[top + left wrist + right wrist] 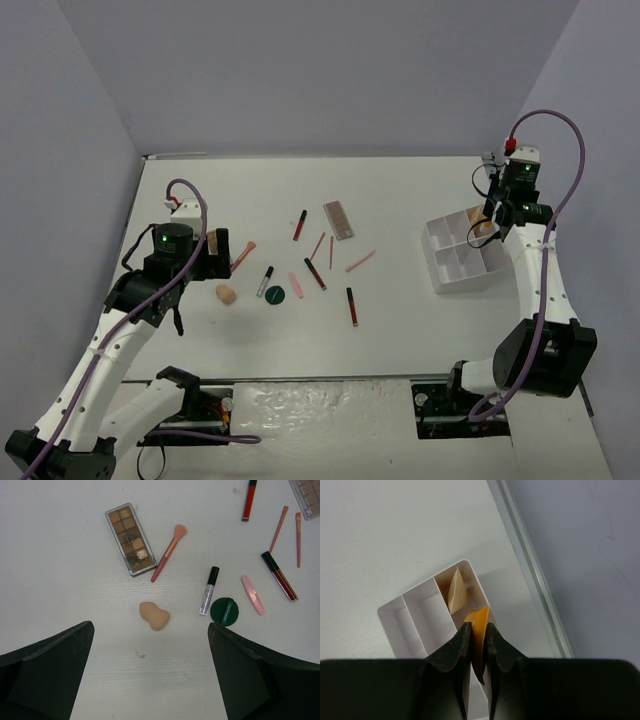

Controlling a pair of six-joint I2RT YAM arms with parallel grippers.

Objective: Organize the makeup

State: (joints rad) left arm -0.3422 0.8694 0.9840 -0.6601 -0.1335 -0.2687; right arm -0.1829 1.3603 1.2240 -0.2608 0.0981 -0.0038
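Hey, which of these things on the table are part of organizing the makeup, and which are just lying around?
Job: two eyeshadow palettes, pink brush, beige sponge, dark-green disc, clear gloss, dark-red gloss, red tube, pink stick, two pink pencils, orange sponge in the right gripper, beige wedge sponge in the white tray.
Not makeup: white tray (the holder), table.

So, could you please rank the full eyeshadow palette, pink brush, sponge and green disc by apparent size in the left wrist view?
1. Eyeshadow palette: clearly the largest.
2. Pink brush: almost as long, but far thinner.
3. Sponge and green disc: they look about alike, so I won't rank them.
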